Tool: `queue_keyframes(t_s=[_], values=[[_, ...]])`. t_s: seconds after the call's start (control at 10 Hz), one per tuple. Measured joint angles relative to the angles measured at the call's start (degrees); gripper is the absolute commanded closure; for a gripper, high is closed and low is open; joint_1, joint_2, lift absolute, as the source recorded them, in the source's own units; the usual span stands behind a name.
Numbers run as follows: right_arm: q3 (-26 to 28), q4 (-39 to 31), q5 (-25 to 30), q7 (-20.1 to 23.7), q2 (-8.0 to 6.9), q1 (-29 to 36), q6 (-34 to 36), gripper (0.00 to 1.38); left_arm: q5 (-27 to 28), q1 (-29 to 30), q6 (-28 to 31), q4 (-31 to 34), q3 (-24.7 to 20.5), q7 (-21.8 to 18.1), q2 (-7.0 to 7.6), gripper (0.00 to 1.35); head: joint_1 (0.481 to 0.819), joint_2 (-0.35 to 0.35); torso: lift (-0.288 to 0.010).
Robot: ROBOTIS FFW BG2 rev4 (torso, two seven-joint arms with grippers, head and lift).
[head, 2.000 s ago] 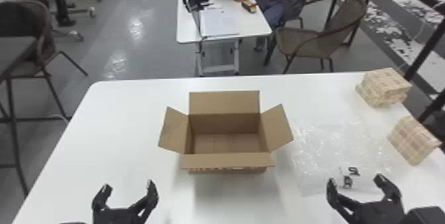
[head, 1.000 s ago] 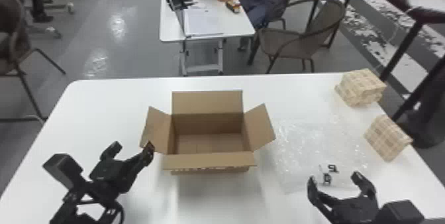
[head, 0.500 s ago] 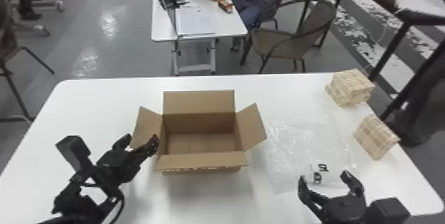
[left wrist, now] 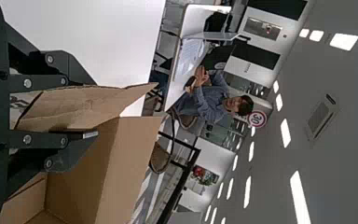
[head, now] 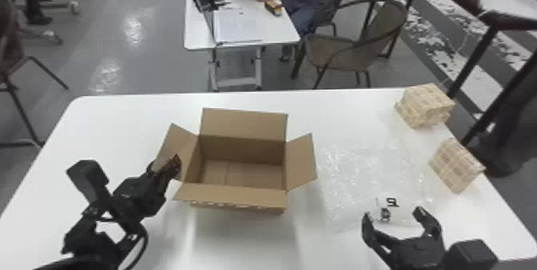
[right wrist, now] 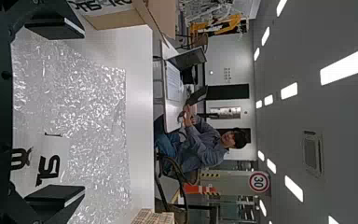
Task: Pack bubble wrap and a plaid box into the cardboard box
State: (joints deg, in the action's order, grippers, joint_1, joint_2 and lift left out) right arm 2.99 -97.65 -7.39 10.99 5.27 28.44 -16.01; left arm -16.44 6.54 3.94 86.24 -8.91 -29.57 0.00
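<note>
**Furnished room behind the white bench [head: 120,115]**

A white rectangular table [head: 279,29] stands on the grey floor [head: 156,61], flat white papers [head: 237,27] on it. To its right is a brown woven chair [head: 335,51] (curved arms, thin dark legs); farther right, a dark metal railing [head: 477,59]. The right wrist view shows a round red-rimmed sign [right wrist: 259,182].

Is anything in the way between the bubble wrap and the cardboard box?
Only the right-hand flap of the cardboard box, leaning outward toward the bubble wrap; the wrap would probably have to pass over it. No other object visibly stands between.
</note>
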Motion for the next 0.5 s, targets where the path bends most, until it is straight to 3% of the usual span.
queue_keyframes(t_s=[0.1,0.5], values=[[0.0,0.0,0.1,0.0,0.00,0.0,0.0,0.12,0.3,0.1,-1.2,0.0,0.1,0.3,0.00,1.16,0.695,-0.040,-0.073],[0.0,-0.2,0.2,-0.1,0.00,0.0,0.0,0.12,-0.8,2.1,-4.0,0.9,0.7,5.4,0.00,1.17,0.695,-0.024,-0.073]])
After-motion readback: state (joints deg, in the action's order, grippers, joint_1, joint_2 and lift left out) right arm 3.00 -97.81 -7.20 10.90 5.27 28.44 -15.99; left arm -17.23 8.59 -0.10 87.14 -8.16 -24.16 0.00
